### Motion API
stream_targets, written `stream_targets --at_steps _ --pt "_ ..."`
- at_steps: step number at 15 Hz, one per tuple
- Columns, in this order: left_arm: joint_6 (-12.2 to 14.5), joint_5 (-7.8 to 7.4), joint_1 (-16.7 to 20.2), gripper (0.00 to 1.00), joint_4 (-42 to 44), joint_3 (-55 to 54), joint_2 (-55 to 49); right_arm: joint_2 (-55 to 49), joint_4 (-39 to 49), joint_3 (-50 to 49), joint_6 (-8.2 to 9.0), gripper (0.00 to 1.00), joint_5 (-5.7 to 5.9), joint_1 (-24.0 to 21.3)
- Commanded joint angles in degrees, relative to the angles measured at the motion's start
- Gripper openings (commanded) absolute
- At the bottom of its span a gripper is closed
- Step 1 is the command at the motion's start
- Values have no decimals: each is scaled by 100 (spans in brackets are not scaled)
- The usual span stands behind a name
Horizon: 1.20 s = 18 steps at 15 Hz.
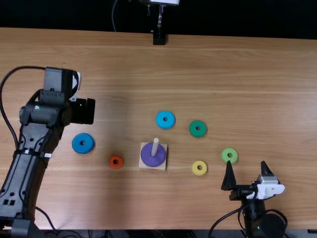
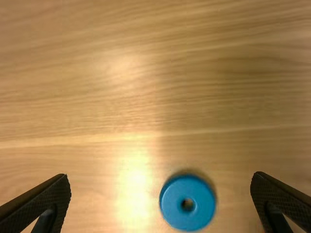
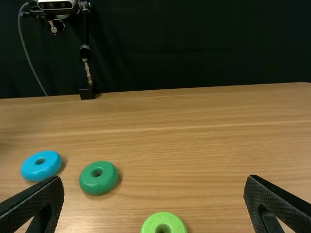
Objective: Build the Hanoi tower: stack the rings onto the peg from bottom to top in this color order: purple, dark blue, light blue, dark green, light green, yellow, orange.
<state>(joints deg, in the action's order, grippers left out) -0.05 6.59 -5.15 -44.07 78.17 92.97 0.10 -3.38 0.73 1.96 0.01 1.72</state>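
Observation:
The left gripper [image 1: 84,110] is over the table's left side, just beyond the dark blue ring [image 1: 82,143]. In the left wrist view the left gripper [image 2: 161,178] is open above the table, the dark blue ring [image 2: 187,203] near its fingers. At the near right is the right gripper [image 1: 246,167]; the right wrist view has the right gripper [image 3: 154,179] open and holding nothing. The purple ring [image 1: 153,155] lies around the peg [image 1: 155,147] on the square base [image 1: 164,165]. Loose on the table are the light blue [image 1: 165,119], dark green [image 1: 198,129], light green [image 1: 229,155], yellow [image 1: 199,168] and orange [image 1: 116,161] rings.
A black stand [image 1: 159,37] with a cable stands at the far edge of the wooden table [image 1: 237,74]. The orange ring lies between the dark blue ring and the base. The light green ring sits just beyond the right gripper's fingers.

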Motion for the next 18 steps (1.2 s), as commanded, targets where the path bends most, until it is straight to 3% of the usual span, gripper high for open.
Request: stream_targets --at_steps 1,2,3,6,18 --pt "-16 -532 110 100 526 -575 -367 -10 -111 -56 15 100 -12 -40" --pt "-37 -659 119 100 843 -883 -376 -10 -111 -56 15 100 -12 -40" --pt "-47 -680 119 100 980 -1137 -376 -10 -111 -56 15 100 -12 -40" --pt "-58 -596 84 100 980 -1568 -332 -10 -111 -56 15 100 -12 -40" --pt "16 -638 75 100 990 -1990 564 -10 -111 -56 15 100 -12 -40"
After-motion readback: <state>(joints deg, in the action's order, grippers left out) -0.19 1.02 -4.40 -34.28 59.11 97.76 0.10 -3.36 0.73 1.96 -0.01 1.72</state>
